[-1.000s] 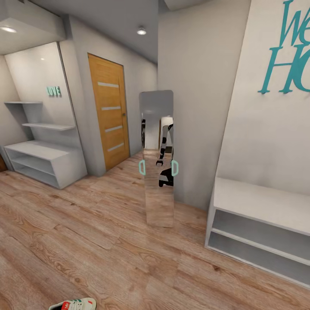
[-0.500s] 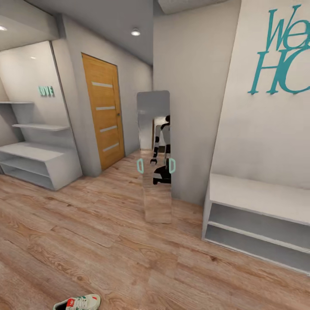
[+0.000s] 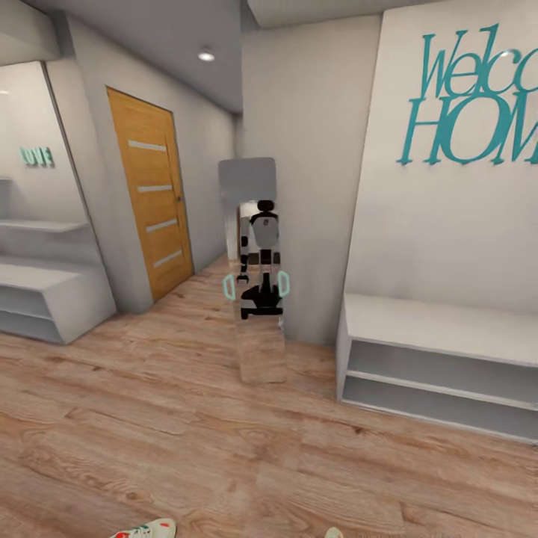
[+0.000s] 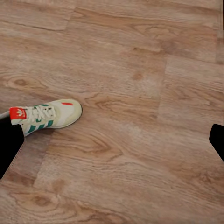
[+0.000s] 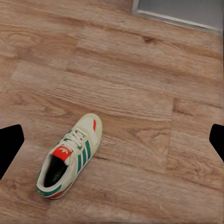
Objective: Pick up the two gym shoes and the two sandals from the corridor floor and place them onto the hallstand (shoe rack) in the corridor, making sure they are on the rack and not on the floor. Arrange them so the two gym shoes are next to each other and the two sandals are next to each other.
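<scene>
Two gym shoes on the corridor floor (image 3: 187,448), well apart from the hallstand (image 3: 45,299) by the far left wall. One sneaker (image 5: 70,161) under the right gripper (image 5: 112,140), lying between its fingers and clear of both, long axis on a diagonal, toe toward the plain white bench (image 5: 179,11). Other sneaker (image 4: 44,115) off to one side of the left gripper (image 4: 112,144), just beside one fingertip (image 4: 9,144), toe pointing in toward the gap. Both pincers spread wide, holding nothing. Right arm judged nearer to a clean grasp. Mirror (image 3: 252,269) ahead, reflecting the robot.
</scene>
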Controlling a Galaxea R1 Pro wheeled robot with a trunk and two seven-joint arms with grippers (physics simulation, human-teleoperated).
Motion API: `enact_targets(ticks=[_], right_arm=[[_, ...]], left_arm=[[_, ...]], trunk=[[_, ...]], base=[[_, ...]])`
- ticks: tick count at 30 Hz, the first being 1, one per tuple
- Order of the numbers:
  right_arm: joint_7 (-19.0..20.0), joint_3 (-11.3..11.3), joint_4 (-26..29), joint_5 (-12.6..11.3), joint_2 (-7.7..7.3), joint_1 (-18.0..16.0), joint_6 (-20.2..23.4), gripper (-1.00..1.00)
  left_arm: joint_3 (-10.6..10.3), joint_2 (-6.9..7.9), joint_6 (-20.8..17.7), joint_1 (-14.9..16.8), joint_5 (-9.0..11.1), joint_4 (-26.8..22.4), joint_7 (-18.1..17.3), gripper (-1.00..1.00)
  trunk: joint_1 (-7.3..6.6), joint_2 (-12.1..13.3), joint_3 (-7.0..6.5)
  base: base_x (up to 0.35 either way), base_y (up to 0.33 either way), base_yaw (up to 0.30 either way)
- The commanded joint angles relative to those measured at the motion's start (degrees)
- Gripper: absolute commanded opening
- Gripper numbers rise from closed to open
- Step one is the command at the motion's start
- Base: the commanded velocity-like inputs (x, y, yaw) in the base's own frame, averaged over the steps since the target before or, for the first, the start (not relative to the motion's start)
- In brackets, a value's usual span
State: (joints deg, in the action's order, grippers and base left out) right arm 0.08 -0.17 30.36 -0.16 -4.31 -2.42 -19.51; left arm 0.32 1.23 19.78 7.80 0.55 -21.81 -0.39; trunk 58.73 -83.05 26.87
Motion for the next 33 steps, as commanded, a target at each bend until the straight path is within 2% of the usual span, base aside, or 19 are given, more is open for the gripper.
enact_targets(ticks=[1, 10, 18, 33], right_arm=[[0.0, 0.0, 0.0, 0.0, 0.0, 0.0, -0.2, 1.0], [0.0, 0.0, 0.1, 0.0, 0.0, 0.0, -0.2, 1.0], [0.0, 0.0, 0.1, 0.0, 0.0, 0.0, -0.3, 1.0], [0.1, 0.0, 0.2, 0.0, 0.0, 0.0, -0.3, 1.0]], left_arm=[[0.0, 0.0, 0.2, 0.0, 0.1, 0.0, 0.0, 1.0], [0.0, -0.06, 0.2, 0.0, 0.0, -0.4, 0.0, 1.0], [-0.2, -0.08, 0.2, 0.0, -0.1, -0.4, 0.0, 1.0], [-0.2, -0.12, 0.1, 0.0, -0.5, 0.2, 0.0, 1.0]], trunk=[[0.0, 0.0, 0.06], [0.0, 0.0, 0.06], [0.0, 0.0, 0.06], [0.0, 0.0, 0.06]], base=[[-0.009, 0.303, -0.263], [0.008, 0.306, -0.223], [0.111, 0.305, -0.028], [0.248, 0.237, -0.001]])
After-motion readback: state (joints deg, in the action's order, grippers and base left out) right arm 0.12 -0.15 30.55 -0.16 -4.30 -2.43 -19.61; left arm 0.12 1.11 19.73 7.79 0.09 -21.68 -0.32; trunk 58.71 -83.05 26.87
